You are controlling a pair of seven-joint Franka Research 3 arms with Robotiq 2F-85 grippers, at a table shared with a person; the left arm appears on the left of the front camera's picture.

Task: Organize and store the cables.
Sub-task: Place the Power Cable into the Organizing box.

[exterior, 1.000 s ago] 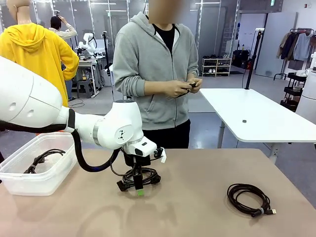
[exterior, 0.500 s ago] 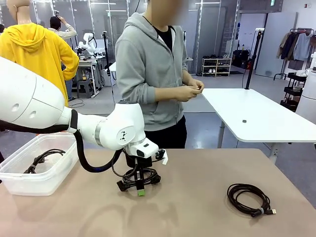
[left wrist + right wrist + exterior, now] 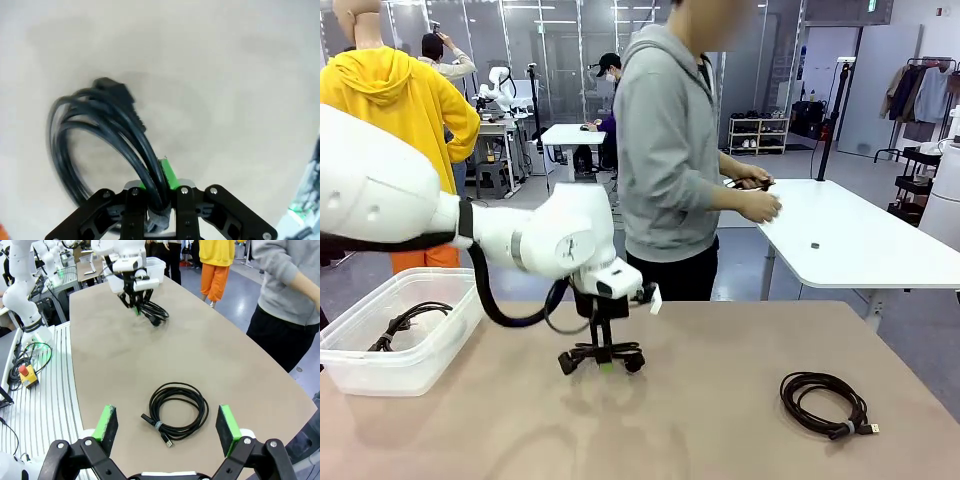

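Cables sit in 3 places. My left gripper (image 3: 606, 366) is clenched on the held coil (image 3: 603, 356), a smooth, glossy black cord, over the middle of the matte tan table (image 3: 720, 440). My left wrist view adds the grip itself: the strands are pinched between my green pads (image 3: 167, 172), and the loops fan away to a chunky moulded plug (image 3: 112, 91). Whether the lowest loop touches the tabletop I cannot tell. The loose coil (image 3: 823, 403) is a thinner round bundle cinched by a pale tie, and it lies flat toward the table's right end. My right wrist view puts it ahead of my right gripper (image 3: 167, 426), whose fingers are spread wide and hold nothing. The binned cable (image 3: 405, 322) lies inside the clear plastic bin (image 3: 380, 372) at the left edge. A person in a grey hoodie (image 3: 665, 150) stands across the table, turned toward a white table (image 3: 840, 240).
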